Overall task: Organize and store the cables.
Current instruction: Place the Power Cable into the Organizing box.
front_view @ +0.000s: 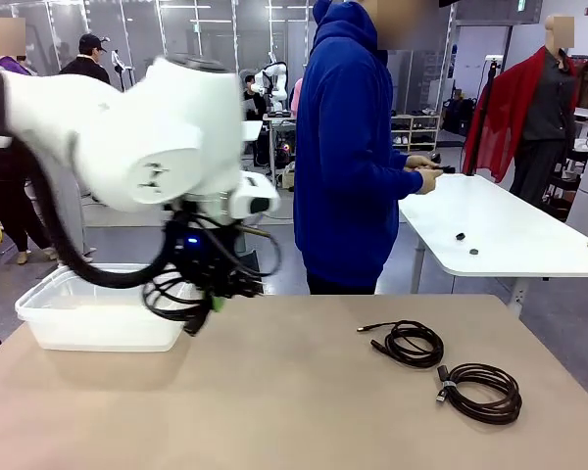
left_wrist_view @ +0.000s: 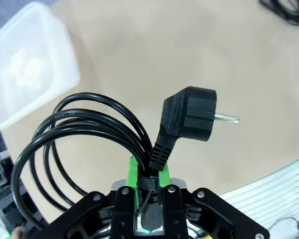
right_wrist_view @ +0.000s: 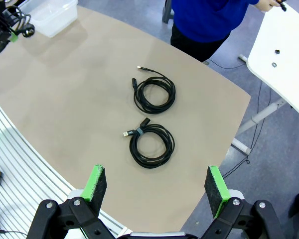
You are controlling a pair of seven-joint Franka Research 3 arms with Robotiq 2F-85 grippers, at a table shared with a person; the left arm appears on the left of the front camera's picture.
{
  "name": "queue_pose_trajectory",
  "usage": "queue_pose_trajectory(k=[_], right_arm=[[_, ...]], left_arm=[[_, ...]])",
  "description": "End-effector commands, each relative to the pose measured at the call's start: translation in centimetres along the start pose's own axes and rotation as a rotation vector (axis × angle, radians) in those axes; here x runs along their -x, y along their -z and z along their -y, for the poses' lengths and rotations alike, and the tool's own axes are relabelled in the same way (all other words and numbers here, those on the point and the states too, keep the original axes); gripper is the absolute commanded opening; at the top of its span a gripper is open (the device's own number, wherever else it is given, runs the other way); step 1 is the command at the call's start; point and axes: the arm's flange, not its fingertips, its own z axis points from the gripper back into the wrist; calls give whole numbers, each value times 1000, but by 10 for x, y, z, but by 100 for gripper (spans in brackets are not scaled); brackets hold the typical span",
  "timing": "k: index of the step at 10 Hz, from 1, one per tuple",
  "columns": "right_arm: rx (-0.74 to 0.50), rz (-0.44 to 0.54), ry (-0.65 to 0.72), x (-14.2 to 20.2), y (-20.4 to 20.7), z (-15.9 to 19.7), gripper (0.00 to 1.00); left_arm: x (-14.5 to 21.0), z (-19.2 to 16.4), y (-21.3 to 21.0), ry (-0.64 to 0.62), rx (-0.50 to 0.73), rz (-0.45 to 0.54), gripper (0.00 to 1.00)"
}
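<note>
Clamping coiled cable (left_wrist_view: 189, 114), left tool (left_wrist_view: 148, 168) — pointing down

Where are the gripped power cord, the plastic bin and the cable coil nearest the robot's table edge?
power cord (left_wrist_view: 189, 114), left wrist view, on the plug body.
plastic bin (front_view: 98, 333), front view, on its front wall.
near coil (right_wrist_view: 149, 163), right wrist view, on the loop's lower arc.
</note>
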Motion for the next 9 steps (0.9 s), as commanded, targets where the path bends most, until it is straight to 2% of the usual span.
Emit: queue_pose_trajectory(k=[1,2,5,7,8,9], right_arm=[[-2,2,3,1,0,1,100],[-2,2,3,1,0,1,100],[-2,2,3,1,0,1,100],[-2,2,3,1,0,1,100],[-2,2,3,1,0,1,100],[-2,2,3,1,0,1,100]], left_arm=[[27,-44,2,-9,41,96,18],[37,-63,4,-17,38,128,18],[50,-104,19,-132,83,110,18],[54,-112,27,-133,75,176,18],[49,-107,22,-148,60,99,18],[49,-107,22,-148,60,99,18]])
